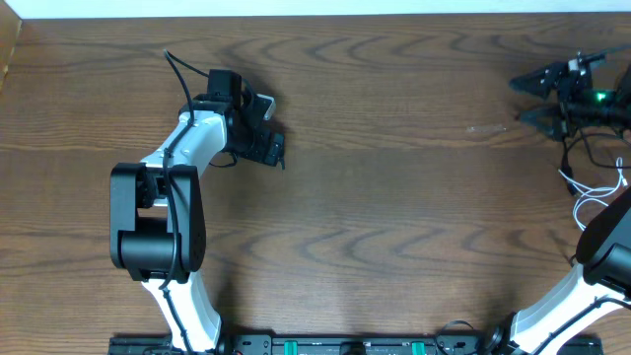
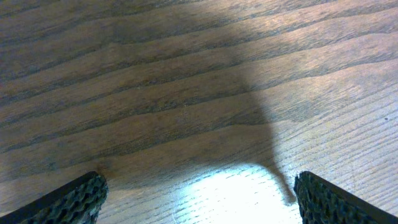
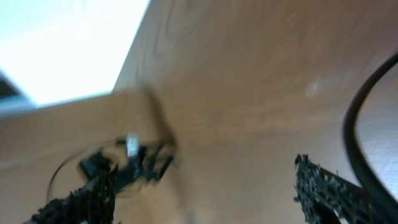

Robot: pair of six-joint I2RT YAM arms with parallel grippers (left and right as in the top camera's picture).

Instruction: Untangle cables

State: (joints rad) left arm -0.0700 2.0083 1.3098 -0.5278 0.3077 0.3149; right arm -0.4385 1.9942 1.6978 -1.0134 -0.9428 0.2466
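Evidently early: the tangle lies unsorted at the table's right edge.
The right gripper [image 1: 520, 101], jaws apart, hangs by the black cords [image 1: 575, 148] and white cord [image 1: 592, 192]; its blurred wrist view shows nothing clamped. Next it likely needs one strand pinched and drawn clear. The left gripper [image 1: 270, 126], also spread and empty, sits over the bare wood-grain table [image 1: 394, 217].

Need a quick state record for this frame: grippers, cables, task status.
left gripper: open, nothing between the fingers, over bare table, upper left
right gripper: open, at the far right edge; wrist view blurred
cables: dark tangle at the right edge; contact unclear
white cord: loose loops at the right edge, near the right arm
task status: cables still bunched, not separated
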